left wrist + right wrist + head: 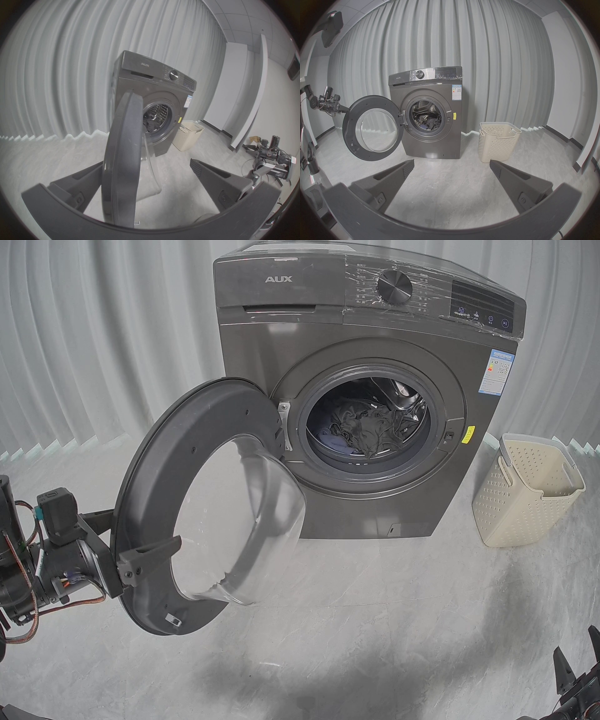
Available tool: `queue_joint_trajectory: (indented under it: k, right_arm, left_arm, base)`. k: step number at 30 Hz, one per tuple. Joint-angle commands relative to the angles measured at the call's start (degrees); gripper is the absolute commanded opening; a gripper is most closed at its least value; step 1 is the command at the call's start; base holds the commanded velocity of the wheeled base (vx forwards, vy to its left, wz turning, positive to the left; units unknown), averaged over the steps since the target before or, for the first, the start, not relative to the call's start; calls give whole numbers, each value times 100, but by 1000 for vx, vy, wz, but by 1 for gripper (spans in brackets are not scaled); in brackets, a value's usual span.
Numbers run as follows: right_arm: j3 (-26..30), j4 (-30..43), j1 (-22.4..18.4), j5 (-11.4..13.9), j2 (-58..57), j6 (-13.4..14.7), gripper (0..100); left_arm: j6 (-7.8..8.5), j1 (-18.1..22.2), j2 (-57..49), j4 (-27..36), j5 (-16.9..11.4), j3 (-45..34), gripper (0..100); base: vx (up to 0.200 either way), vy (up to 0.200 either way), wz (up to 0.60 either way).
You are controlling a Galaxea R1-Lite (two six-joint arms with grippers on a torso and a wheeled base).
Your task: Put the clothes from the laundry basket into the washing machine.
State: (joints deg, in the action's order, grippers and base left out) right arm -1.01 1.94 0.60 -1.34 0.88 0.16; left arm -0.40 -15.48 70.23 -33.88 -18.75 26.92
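While clothes (365,427) lie in the washing machine (350,509), the spread left claw (147,164) straddles its door (156,446), right claw (451,162) likewise spread.

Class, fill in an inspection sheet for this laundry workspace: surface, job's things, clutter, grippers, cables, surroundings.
Surface: grey marbled floor.
Job's things: washing machine with its door swung wide open; dark clothes in the drum; laundry basket upright beside the machine, no clothes visible in it.
Clutter: equipment on a stand by the wall.
Grippers: left gripper open, fingers straddling the door's rim; right gripper open, holding nothing.
Cables: wires along the left arm.
Surroundings: pleated curtain behind the machine.
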Motion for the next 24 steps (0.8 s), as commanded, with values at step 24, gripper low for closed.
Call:
queue_joint_trajectory:
  k: [24]
  right_arm:
    - [31,0,2,2,-79,2,100]
  left_arm:
    - [-267,-254,-572,-14,583,-486,100]
  base:
    - [0,0,0]
